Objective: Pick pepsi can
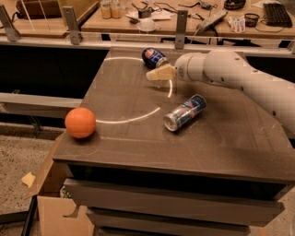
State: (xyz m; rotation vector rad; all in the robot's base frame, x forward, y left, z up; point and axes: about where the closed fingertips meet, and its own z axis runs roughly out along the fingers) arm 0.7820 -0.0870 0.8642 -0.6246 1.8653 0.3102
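Note:
The pepsi can (153, 57) is short and dark blue with a round red-white-blue logo. It lies on its side at the far edge of the dark table (138, 138). My gripper (154, 75) has cream fingers and reaches in from the right on a white arm (239, 78). It hovers just in front of the pepsi can, slightly nearer the camera, and holds nothing.
A slimmer silver and light-blue can (185, 112) lies on its side mid-table. An orange ball (80, 122) rests near the left front edge. A cardboard box (50, 203) stands on the floor at lower left. A cluttered bench (184, 14) runs behind the table.

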